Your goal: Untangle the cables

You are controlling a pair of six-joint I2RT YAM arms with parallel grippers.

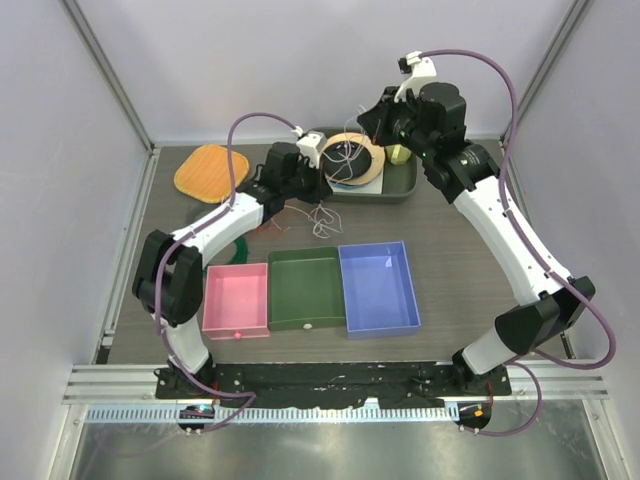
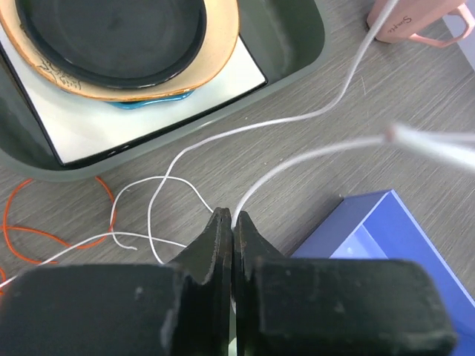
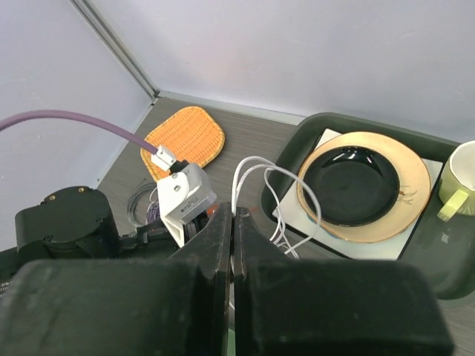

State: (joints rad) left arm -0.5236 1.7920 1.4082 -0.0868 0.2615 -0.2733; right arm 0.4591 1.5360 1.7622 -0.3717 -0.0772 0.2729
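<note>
The white cable [image 2: 282,167] runs in loops over the table beside the tray, and my left gripper [image 2: 232,216] is shut on one strand of it well above the tabletop. My right gripper [image 3: 233,211] is shut on other loops of the white cable [image 3: 256,167] and holds them up over the tray. In the top view the left gripper [image 1: 315,190] sits at the tray's near left corner and the right gripper [image 1: 372,122] is above the tray. An orange cable [image 2: 30,237] curls on the table to the left. A dark purple coil [image 3: 152,213] lies past the left arm.
The dark green tray [image 1: 405,185] holds a black and tan plate [image 1: 375,165] and a pale green mug [image 1: 400,153]. An orange mat [image 1: 212,172] lies at the back left. Pink [image 1: 236,297], green [image 1: 306,288] and blue [image 1: 378,288] bins stand in front. A pink cup [image 2: 415,18] is nearby.
</note>
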